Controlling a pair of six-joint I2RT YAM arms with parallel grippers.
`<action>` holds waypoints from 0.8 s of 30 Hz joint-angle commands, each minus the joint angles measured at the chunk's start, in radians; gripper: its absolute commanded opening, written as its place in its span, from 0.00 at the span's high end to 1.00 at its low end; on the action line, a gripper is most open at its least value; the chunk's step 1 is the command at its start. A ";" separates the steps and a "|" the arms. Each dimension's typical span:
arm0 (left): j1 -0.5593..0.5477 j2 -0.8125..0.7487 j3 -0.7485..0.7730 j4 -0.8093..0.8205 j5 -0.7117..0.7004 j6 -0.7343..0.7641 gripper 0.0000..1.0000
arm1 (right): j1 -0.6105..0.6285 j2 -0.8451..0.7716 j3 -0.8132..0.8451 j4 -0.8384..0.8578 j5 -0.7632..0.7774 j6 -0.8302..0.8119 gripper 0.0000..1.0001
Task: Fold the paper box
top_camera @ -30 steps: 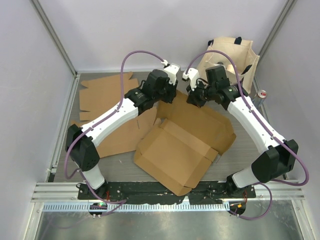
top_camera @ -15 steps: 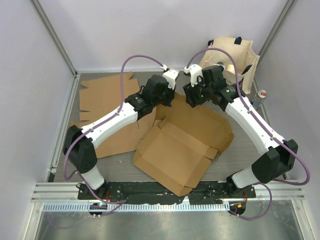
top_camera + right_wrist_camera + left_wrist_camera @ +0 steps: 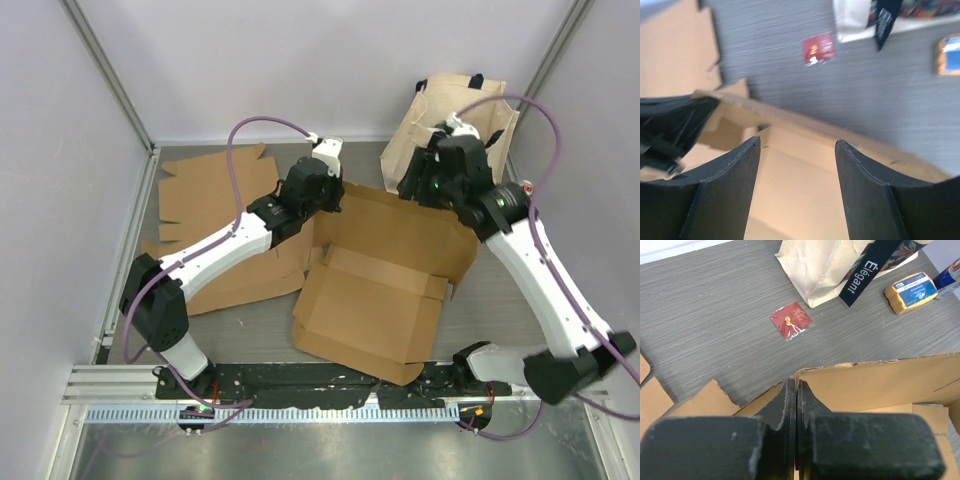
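Note:
The brown paper box (image 3: 385, 275) lies half opened in the middle of the table, its back panel raised. My left gripper (image 3: 328, 198) is shut on the box's far left corner. In the left wrist view the gripper (image 3: 797, 386) pinches the cardboard edge (image 3: 880, 385) between flat black fingers. My right gripper (image 3: 408, 188) hovers open over the box's far edge. In the right wrist view, the right gripper (image 3: 797, 142) has only cardboard (image 3: 800, 195) below its gap, and it touches nothing. The left gripper's dark fingers (image 3: 670, 125) show at that view's left.
Flat cardboard blanks (image 3: 210, 185) (image 3: 250, 275) lie at the back left and under the left arm. A cream tote bag (image 3: 450, 115) stands at the back right, with a red packet (image 3: 791, 321), a yellow sponge (image 3: 910, 290) and a can (image 3: 952, 272) near it.
The right gripper opened, let go of the box's far edge and swung up and to the right. The left gripper closed on the corner. The box turned and slid right.

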State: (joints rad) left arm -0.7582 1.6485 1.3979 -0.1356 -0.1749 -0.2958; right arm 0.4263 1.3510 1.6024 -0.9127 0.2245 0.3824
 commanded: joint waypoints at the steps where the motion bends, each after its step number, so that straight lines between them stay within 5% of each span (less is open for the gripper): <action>1: 0.000 -0.070 -0.034 0.131 -0.043 -0.060 1.00 | 0.005 -0.248 -0.252 0.300 -0.144 0.435 0.35; 6: -0.001 -0.076 -0.046 0.155 -0.058 -0.083 1.00 | 0.003 -0.273 -0.395 0.400 -0.099 0.888 0.36; 12: -0.003 -0.082 -0.059 0.172 -0.041 -0.112 1.00 | 0.005 -0.193 -0.414 0.457 -0.111 1.160 0.35; 24: -0.010 -0.119 -0.092 0.211 -0.032 -0.100 1.00 | -0.015 -0.167 -0.476 0.426 -0.034 1.343 0.39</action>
State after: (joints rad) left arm -0.7643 1.5917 1.3178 -0.0299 -0.2089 -0.3855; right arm 0.4232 1.2060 1.1557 -0.5190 0.1455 1.6318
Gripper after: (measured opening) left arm 0.020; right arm 0.652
